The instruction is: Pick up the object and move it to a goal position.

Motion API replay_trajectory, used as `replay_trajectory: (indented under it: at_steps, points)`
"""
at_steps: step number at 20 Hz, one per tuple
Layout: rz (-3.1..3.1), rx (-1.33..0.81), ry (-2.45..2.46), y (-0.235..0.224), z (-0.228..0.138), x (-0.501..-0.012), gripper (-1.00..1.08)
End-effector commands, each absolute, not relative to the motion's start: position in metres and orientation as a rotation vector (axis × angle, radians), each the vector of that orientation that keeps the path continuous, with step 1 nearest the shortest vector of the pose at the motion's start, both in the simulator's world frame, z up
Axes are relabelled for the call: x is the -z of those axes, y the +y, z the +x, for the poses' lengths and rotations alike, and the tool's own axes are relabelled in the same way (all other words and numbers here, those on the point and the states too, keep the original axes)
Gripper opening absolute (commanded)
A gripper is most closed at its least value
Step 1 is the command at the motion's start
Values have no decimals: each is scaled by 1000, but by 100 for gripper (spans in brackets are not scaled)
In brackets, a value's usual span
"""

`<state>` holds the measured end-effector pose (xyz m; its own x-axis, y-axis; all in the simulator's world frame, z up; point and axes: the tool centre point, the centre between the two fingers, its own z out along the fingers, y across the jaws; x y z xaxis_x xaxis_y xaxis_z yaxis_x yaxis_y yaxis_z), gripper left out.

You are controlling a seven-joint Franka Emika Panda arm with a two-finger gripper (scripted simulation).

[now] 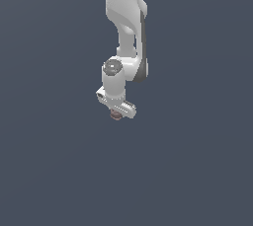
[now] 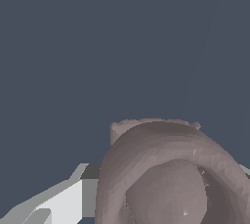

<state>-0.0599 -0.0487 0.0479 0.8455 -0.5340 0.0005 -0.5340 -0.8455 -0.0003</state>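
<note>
The object [image 1: 116, 116] is a tiny brownish-mauve knob that peeks out just under the white gripper [image 1: 117, 113] in the middle of the exterior view. The gripper points down and hides most of it. In the wrist view the object [image 2: 166, 179] fills much of the picture, a round ring-like shape with a hollow centre, pressed against a white and grey finger [image 2: 73, 201]. The other finger barely shows behind it. The gripper is shut on the object.
The white arm [image 1: 127, 18] comes down from the top of the exterior view. A plain dark grey-blue surface [image 1: 49, 161] lies all around.
</note>
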Motion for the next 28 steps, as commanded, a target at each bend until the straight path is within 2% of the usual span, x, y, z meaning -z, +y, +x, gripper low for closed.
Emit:
replay_trajectory:
  at_steps: [1, 19, 28]
  points:
    - [-3018, 2, 872, -45, -64, -55, -100]
    - [-3018, 1, 873, 6, -129, -152, -100]
    - [-3019, 1, 873, 21, -147, -182, -100]
